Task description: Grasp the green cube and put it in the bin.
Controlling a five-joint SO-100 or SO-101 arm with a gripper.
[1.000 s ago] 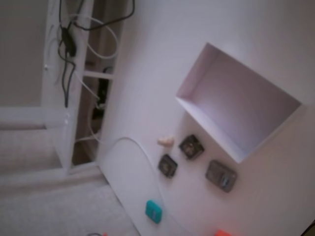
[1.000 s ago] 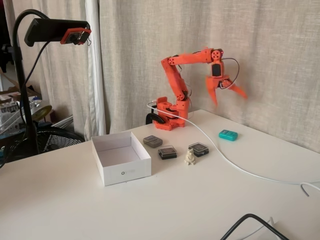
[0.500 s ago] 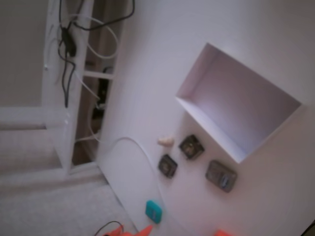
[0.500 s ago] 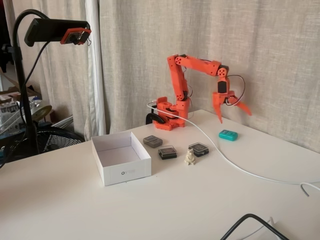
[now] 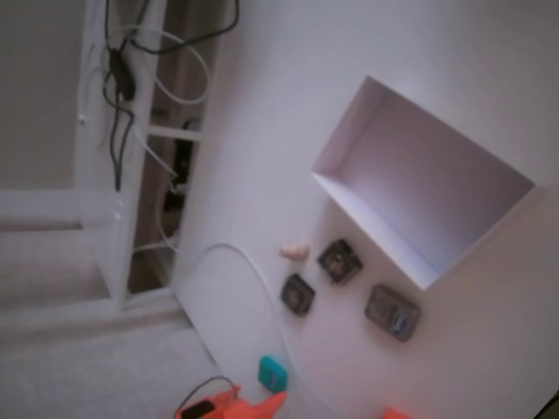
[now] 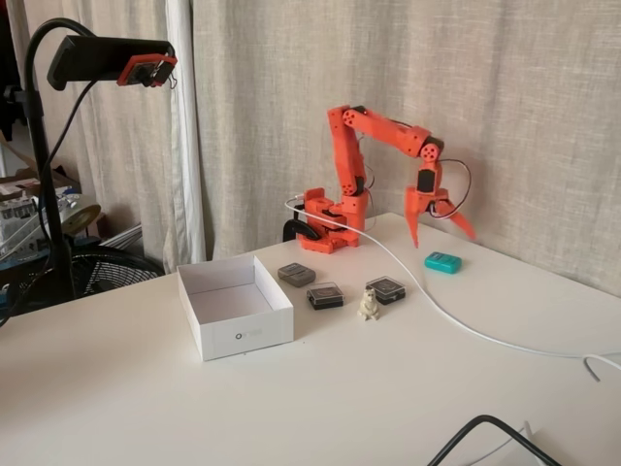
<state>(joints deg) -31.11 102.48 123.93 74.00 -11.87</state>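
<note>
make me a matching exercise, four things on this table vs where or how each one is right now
Things:
1. cube
2. bin
3. claw
4. figurine

States:
a. open, above the table
b. standing by the white cable
c. empty
d. lying flat, under the claw

Pairs: 1-d, 2-c, 3-a, 4-b

No text or label can be read.
</note>
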